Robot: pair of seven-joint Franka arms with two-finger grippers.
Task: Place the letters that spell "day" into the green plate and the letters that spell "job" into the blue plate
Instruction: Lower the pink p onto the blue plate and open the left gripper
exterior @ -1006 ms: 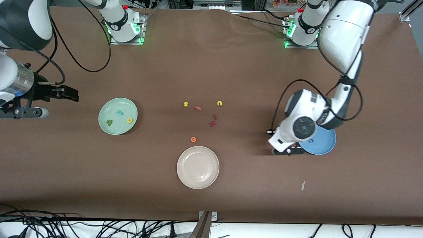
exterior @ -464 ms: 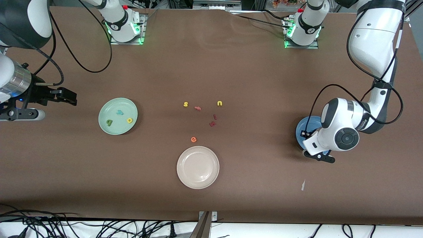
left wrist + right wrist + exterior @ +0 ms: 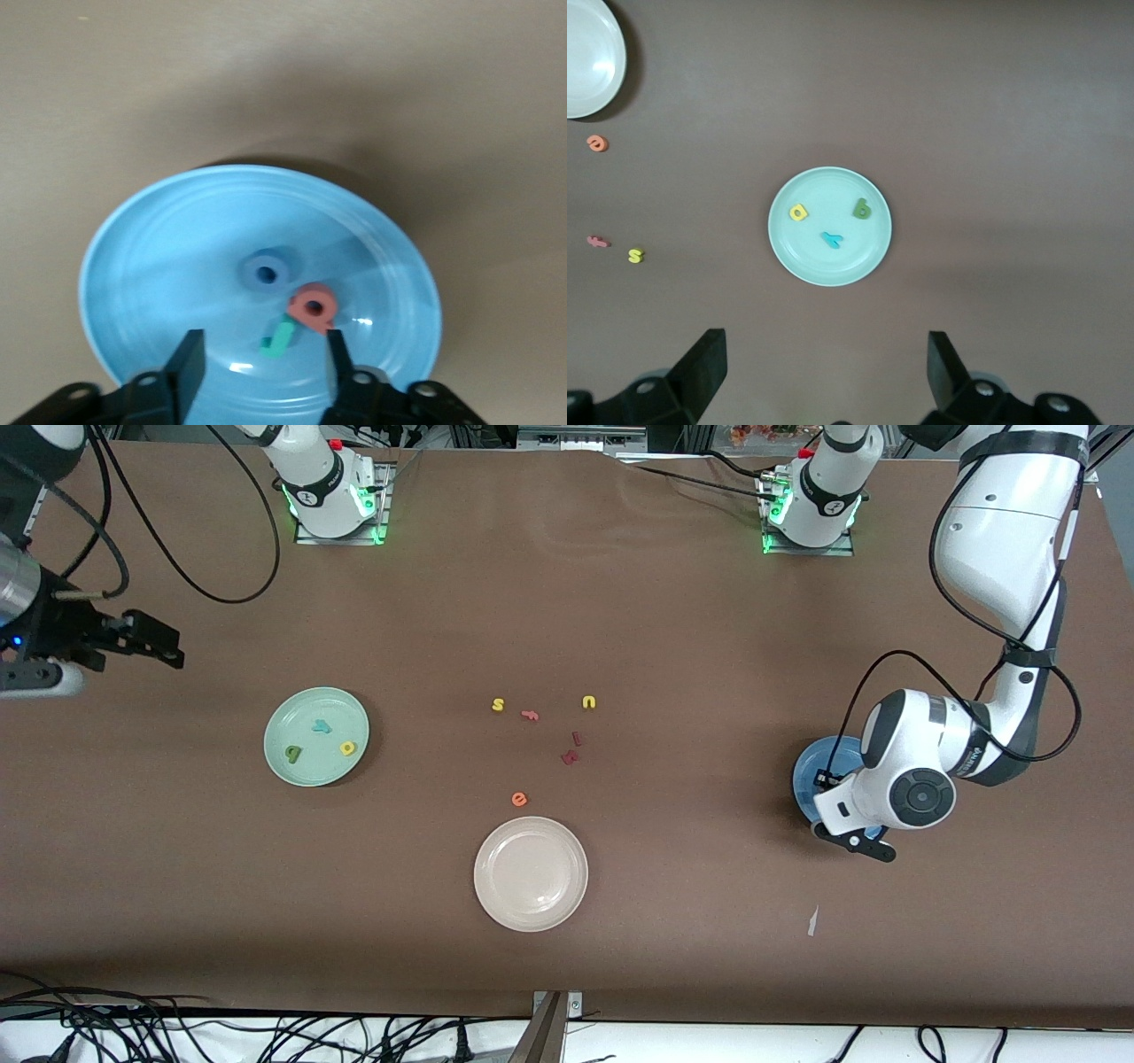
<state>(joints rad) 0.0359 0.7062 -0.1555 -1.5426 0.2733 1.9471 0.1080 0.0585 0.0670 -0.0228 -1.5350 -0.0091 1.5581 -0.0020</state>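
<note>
**End effectors apart, all six letters lying in their plates**

The left end effector [image 3: 261, 367] is hanging low over the blue plate [image 3: 811, 766], at the left arm's end of the counter [image 3: 673, 620]. Its fingers [image 3: 184, 363] are standing parted with nothing between them. Just under them three letters are lying in the plate: the blue "o" [image 3: 263, 273] close to the middle, the pinkish-red "b" [image 3: 313, 306] touching the teal "j" [image 3: 278, 337] beside it. In the front view the arm's wrist is covering most of this plate, so only its rim toward the middle of the counter is showing.

The right end effector [image 3: 164, 651] is waiting up in the air over bare counter at the right arm's end, its fingers [image 3: 700, 367] spread wide and holding nothing. The green plate [image 3: 283, 722] is sitting near it, toward the middle of the counter. In it are lying the teal "y" [image 3: 321, 726], the olive "d" [image 3: 292, 755] and the yellow "a" [image 3: 347, 747], each apart from the others.

Around the middle of the counter loose letters are scattered: a yellow "s" [image 3: 498, 705], an orange-pink letter [image 3: 530, 715], a yellow "u" [image 3: 588, 702], two dark red letters [image 3: 571, 748] and an orange "e" [image 3: 519, 799]. The white plate [image 3: 496, 903] is sitting nearer to the front camera than the "e", just beside it.
</note>
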